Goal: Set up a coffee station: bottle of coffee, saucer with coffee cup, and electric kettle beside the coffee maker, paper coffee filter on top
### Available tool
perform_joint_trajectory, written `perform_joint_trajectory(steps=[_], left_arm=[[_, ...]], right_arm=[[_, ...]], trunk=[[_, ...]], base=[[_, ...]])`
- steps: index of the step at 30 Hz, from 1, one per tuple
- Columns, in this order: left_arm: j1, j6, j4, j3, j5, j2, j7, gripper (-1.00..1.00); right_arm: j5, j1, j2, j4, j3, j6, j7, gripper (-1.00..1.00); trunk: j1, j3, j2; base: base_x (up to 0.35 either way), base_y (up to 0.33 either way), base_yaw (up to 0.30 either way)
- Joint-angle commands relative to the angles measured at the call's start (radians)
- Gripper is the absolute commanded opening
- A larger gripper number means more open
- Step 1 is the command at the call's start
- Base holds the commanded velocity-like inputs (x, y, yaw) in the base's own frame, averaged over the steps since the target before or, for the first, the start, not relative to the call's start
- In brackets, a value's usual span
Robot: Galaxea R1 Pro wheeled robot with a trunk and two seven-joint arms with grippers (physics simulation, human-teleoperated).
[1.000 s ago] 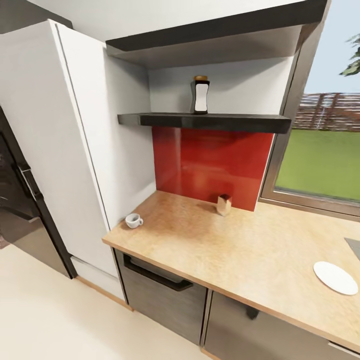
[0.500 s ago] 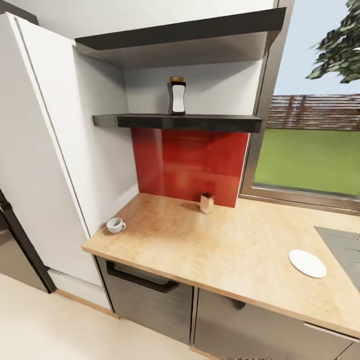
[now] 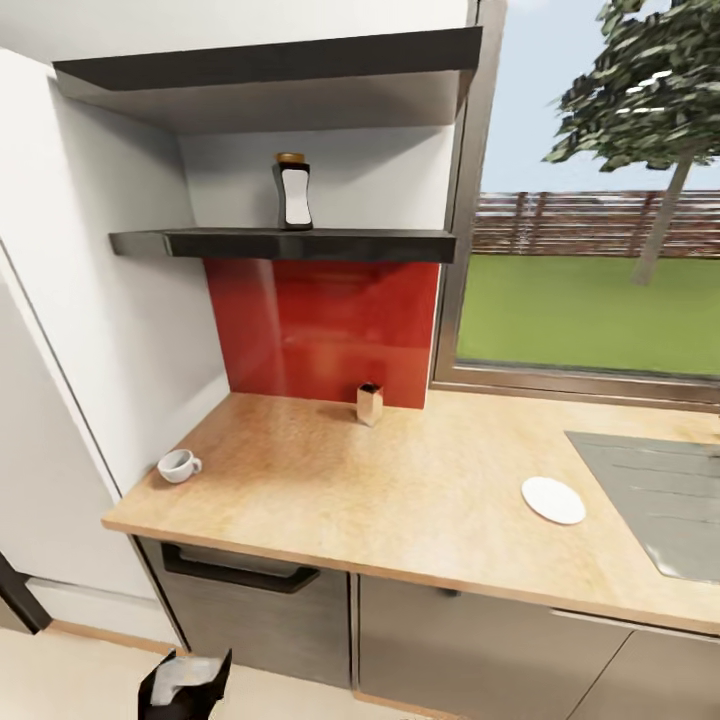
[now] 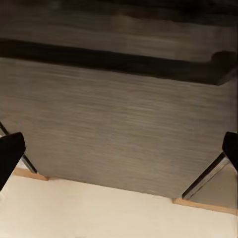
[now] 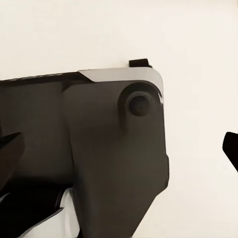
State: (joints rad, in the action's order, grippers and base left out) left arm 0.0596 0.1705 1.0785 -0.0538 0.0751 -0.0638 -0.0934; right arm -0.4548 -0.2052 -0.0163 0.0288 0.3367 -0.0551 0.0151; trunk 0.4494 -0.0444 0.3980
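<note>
Wooden countertop (image 3: 420, 500); small carton (image 3: 369, 404) by the backsplash, contents indistinct.

Black tool (image 3: 185, 680) w/ grey inset; dark robot base (image 5: 99, 163), silver trim, round knob.

A small brown box (image 3: 369, 404) stands against the red backsplash (image 3: 320, 330). A sink (image 3: 650, 500) lies at the right, a window (image 3: 590, 280) behind it, with a tree (image 3: 650, 90) and fence (image 3: 600, 222) outside.

Sink (image 3: 650, 500) cut by frame edge; left pincer (image 3: 185, 685) partly cropped
</note>
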Motion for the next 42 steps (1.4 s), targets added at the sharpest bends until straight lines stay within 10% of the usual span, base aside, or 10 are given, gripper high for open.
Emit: perform_joint_trajectory(steps=[1, 2, 6, 11, 15, 24, 32, 38, 42], left_arm=[[-0.005, -0.002, 0.063, -0.007, 0.025, 0.001, -0.009, 1.0], [-0.035, -0.045, 0.289, -0.023, 0.129, -0.002, -0.004, 1.0], [-0.138, -0.199, 0.421, -0.076, 0.195, -0.002, -0.002, 1.0], [-0.786, -0.8, 0.445, -0.076, 0.175, 0.014, 0.027, 1.0], [-1.063, -0.951, 0.41, -0.015, 0.155, 0.02, 0.145, 1.0], [-1.542, -1.013, 0.037, 0.014, 0.151, 0.008, 0.226, 1.0], [-1.729, -1.016, -0.112, 0.016, 0.147, -0.001, 0.329, 1.0], [-1.999, -1.001, -0.501, 0.021, 0.06, -0.048, 0.358, 1.0], [-2.064, -0.998, -0.584, 0.023, -0.017, -0.048, 0.359, 1.0]], right_arm=[[-0.01, -0.001, 0.0, 0.001, 0.008, -0.005, 0.002, 1.0], [-0.011, -0.001, -0.001, 0.003, 0.008, -0.002, 0.003, 1.0], [-0.011, 0.0, -0.001, 0.003, 0.009, 0.002, 0.002, 1.0], [-0.012, 0.0, -0.002, 0.003, 0.01, 0.003, 0.001, 1.0], [-0.01, 0.0, -0.001, 0.002, 0.011, 0.004, 0.001, 1.0], [-0.01, 0.0, -0.002, 0.0, 0.011, 0.005, 0.002, 1.0], [-0.005, 0.0, -0.005, 0.001, 0.013, 0.005, 0.003, 1.0], [-0.005, 0.0, -0.006, 0.002, 0.013, 0.004, 0.004, 1.0], [-0.006, 0.0, -0.006, 0.002, 0.013, 0.004, 0.003, 1.0]], trunk=[[0.001, -0.002, 0.002], [0.001, -0.002, 0.002], [0.001, -0.002, 0.002], [0.001, -0.002, 0.002], [0.001, -0.002, 0.002], [0.001, -0.002, 0.002], [0.001, -0.002, 0.002], [0.001, -0.002, 0.002], [0.001, -0.002, 0.002]], base=[[0.0, 0.0, -0.3], [0.0, 0.0, -0.3], [0.0, 0.0, -0.3], [0.0, 0.0, -0.3], [0.0, 0.0, -0.3], [0.0, 0.0, -0.285], [0.0, 0.0, -0.042], [0.0, 0.0, 0.0], [0.0, 0.0, 0.0]])
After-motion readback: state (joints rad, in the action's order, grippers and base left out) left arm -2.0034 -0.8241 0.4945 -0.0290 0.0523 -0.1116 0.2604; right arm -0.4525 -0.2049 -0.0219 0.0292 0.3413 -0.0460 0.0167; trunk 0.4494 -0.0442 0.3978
